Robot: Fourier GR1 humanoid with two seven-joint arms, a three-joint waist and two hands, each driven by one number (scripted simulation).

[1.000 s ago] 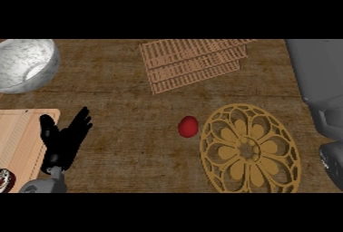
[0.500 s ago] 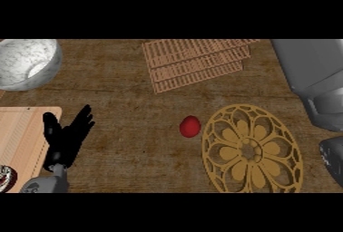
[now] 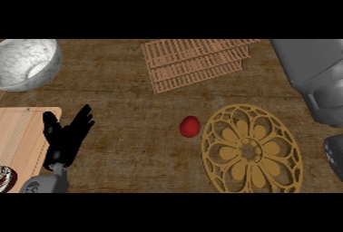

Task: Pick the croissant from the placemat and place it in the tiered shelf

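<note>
Left forearm (image 3: 46,183), grey, enters at the lower edge and is cut off there. Left hand (image 3: 66,138) stands above it, black, fingers straight and spread, pointing away from the robot. It holds nothing and touches nothing that can be made out.

Just left of this hand lies a pale wooden cutting board (image 3: 23,136), which runs out of view at the left edge. Nearer than the hand and to its left, a round striped object (image 3: 4,177) shows only as a sliver at the edge; its kind cannot be told.

To the right of the left hand, well apart from it, a red oval item (image 3: 189,126) lies on the brown counter (image 3: 127,90). Its shape is smooth, and no croissant form can be made out. It sits just beside the left rim of the round golden openwork placemat (image 3: 251,152), on the counter and not on the mat; whether they touch cannot be told.

At the right edge, beyond the placemat, a dark rounded shape appears to be the right hand (image 3: 334,156), mostly cut off; its state cannot be told. A grey forearm (image 3: 311,72) fills the corner above it.

Farther off, ahead and right of the left hand, the slatted wooden tiered shelf (image 3: 194,63) lies partly cropped at the top. Directly ahead of the left hand, a white marbled bowl (image 3: 26,63) is cut by the left edge.
</note>
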